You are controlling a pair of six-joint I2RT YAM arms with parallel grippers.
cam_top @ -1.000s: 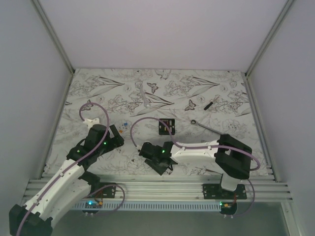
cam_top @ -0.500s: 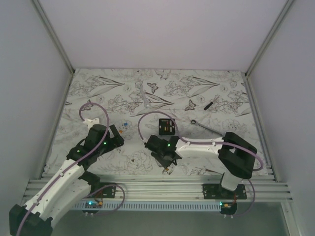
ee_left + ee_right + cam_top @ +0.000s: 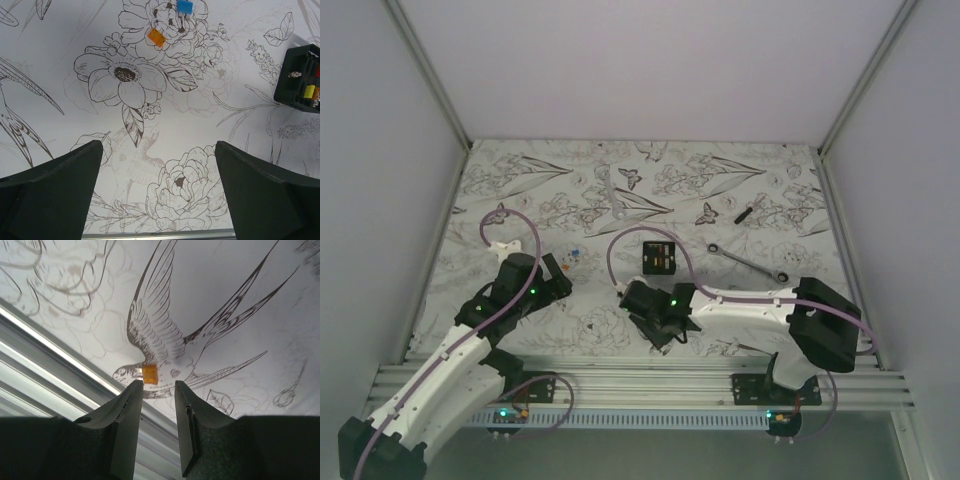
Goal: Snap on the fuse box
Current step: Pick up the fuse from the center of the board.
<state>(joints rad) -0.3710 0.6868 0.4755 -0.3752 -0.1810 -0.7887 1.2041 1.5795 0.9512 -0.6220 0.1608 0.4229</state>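
Black single fuse box (image 3: 660, 259), two orange pieces (image 3: 156, 37), one blue piece (image 3: 184, 6)

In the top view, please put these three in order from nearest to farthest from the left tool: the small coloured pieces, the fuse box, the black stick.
From the left tool:
1. small coloured pieces, just beyond its tips.
2. fuse box, at mid-table, to its right.
3. black stick, far to the right, toward the back of the table.
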